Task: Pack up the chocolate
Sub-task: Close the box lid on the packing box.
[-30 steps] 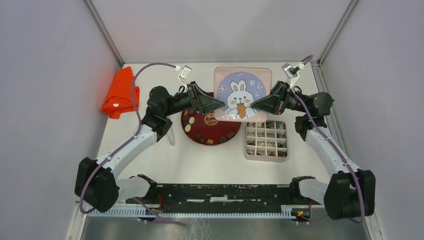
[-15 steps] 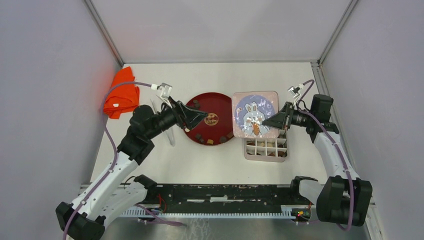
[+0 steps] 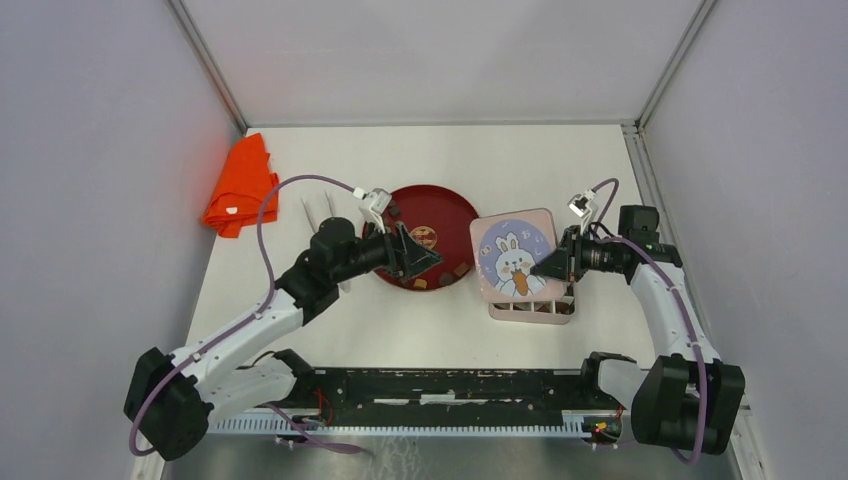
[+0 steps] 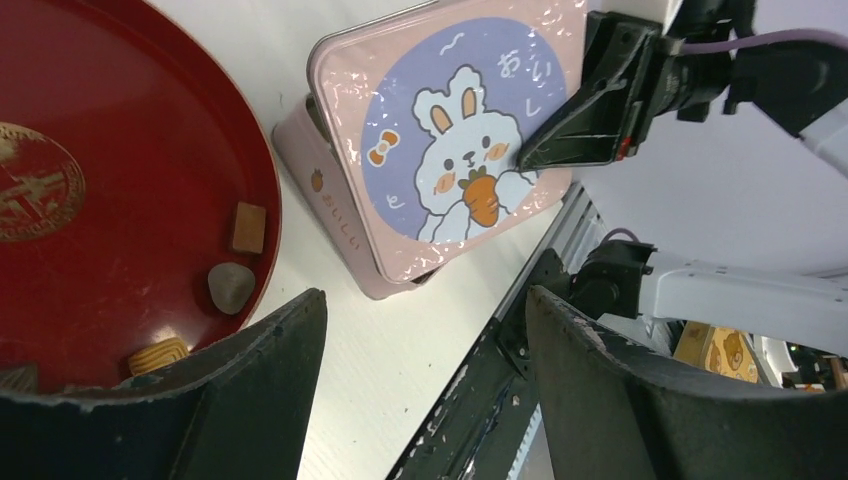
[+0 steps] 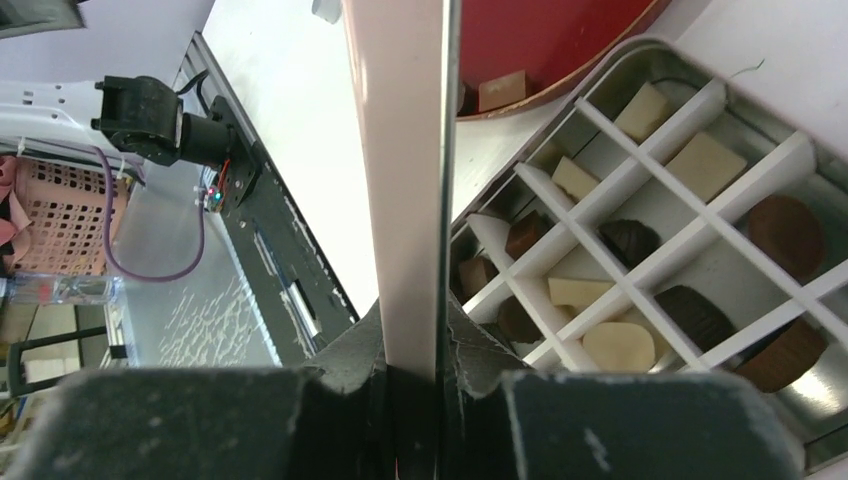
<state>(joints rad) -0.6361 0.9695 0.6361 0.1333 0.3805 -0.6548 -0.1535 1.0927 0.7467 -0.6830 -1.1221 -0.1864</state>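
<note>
The chocolate lies in two places: a few pieces on the red plate, and several dark, tan and cream pieces in the cells of the pink divided box. My right gripper is shut on the right edge of the pink bunny lid. The lid sits tilted over the box, which stays part uncovered. My left gripper is open and empty, above the plate's near right rim.
An orange cloth lies at the far left. A thin white utensil rests left of the plate. The black rail runs along the near edge. Grey walls close in three sides.
The right gripper has carried the lid from the back of the table down onto the box. The left gripper has come off the lid's left edge and drawn back over the plate.
</note>
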